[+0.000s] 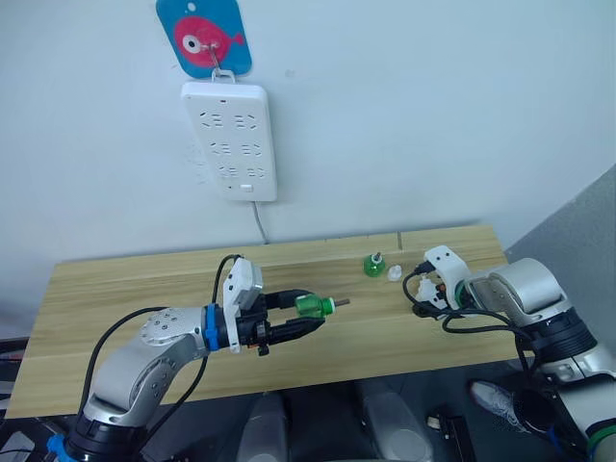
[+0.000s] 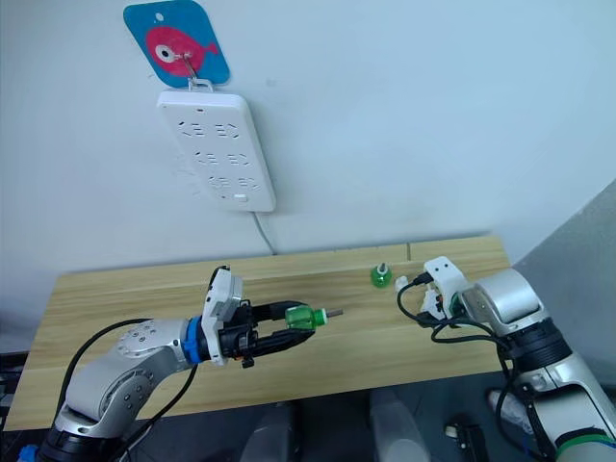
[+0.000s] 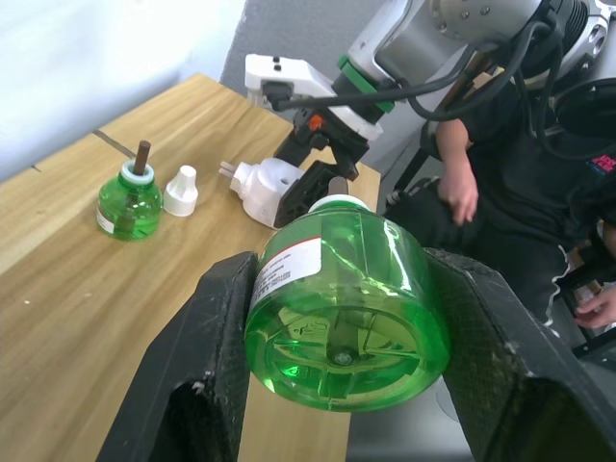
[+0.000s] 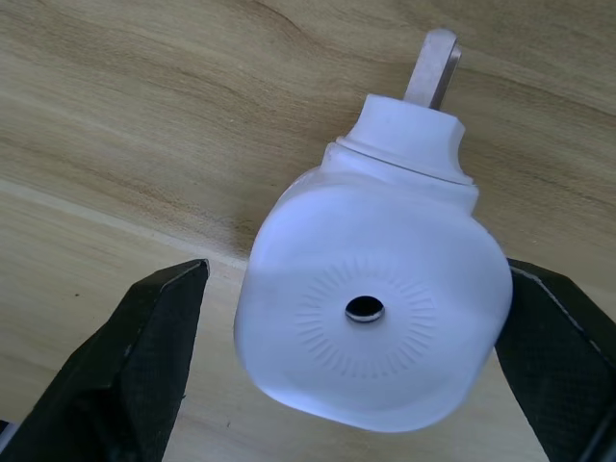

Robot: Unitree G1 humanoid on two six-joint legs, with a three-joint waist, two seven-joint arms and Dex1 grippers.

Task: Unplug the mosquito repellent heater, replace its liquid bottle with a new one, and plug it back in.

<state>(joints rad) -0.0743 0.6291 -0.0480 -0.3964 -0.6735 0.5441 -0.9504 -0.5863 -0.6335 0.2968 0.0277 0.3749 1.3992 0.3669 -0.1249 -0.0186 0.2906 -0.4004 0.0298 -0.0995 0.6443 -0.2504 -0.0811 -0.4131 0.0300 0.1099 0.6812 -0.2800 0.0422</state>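
Heater [image 4: 375, 298] between right hand's closing fingers; left hand [image 3: 337, 375] clamps green bottle [image 3: 342, 298].

Silver-grey arms, black cables looped outside. Left arm: blue wrist ring, white camera block, black-fingered left claw [image 1: 306, 317]. Right arm: green ring, white block, right claw [image 1: 424, 280].

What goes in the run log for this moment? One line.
left tool: shut on green liquid bottle | right tool: closing on white rounded plastic heater | spare green bottle: on wooden table

Beyond the left hand [image 3: 337, 385], a seated person [image 3: 500, 183] in dark clothing is cut off by the picture's edge and by the robot's arm.
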